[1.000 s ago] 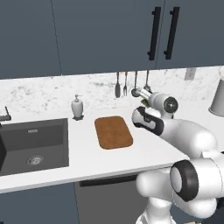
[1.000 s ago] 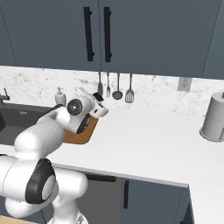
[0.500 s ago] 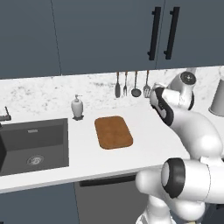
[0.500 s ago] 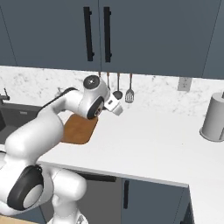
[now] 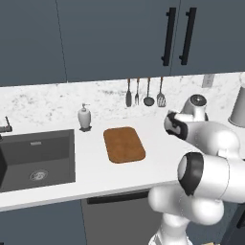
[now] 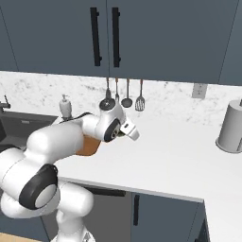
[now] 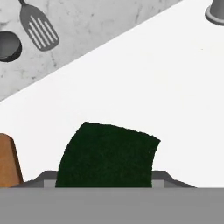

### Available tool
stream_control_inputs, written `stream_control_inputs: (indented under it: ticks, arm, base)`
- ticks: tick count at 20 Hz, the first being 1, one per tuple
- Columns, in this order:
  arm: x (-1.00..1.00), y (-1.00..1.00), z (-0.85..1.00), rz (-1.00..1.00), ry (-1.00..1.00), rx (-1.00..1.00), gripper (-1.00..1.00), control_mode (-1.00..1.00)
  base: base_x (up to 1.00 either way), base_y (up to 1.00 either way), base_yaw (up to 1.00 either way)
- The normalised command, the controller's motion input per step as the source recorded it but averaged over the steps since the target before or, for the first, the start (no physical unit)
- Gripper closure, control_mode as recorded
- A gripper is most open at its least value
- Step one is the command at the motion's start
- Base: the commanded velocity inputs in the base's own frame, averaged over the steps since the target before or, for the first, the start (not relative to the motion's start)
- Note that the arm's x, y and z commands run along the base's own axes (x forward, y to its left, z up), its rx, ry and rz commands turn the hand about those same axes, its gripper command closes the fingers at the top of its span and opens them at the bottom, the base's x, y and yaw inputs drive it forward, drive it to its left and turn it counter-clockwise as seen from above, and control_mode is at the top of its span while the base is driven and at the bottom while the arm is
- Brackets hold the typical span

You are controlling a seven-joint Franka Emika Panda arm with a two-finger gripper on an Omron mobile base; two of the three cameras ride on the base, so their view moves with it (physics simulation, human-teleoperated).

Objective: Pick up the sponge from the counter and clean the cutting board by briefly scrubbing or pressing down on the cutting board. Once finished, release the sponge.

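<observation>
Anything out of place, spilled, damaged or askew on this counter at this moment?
Nothing stands out. The cutting board lies flat on the counter, slightly skewed to its edge, with nothing spilled on it. The sponge sits between the gripper's fingers, lifted off the counter beside the board. The utensils hang straight.

The white arm (image 6: 71, 137) reached over the white surface (image 6: 175, 160). A bit of the brown cutting board (image 6: 89, 146) peeked out behind it. Spoons (image 6: 126, 93) hung on the wall.
</observation>
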Motion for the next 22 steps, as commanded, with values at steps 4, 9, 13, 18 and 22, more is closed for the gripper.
stream_control_inputs:
  ticks: [4,9,13,18,22]
  arm:
    - [0.27,-0.06,-0.71,0.0,0.19,0.0,1.0,-1.0]
    - [0.04,-0.22,-0.4,0.03,0.19,0.0,1.0,-1.0]
    - [0.0,-0.29,-0.06,0.0,0.16,0.07,1.0,-1.0]
    - [0.0,-0.22,-0.16,0.0,0.15,0.12,1.0,-1.0]
    - [0.09,0.0,-0.56,0.0,0.0,0.06,1.0,-1.0]
  base:
    - [0.0,0.0,0.0]
    - [0.0,0.0,0.0]
    - [0.0,0.0,0.0]
    - [0.0,0.0,0.0]
    - [0.0,0.0,0.0]
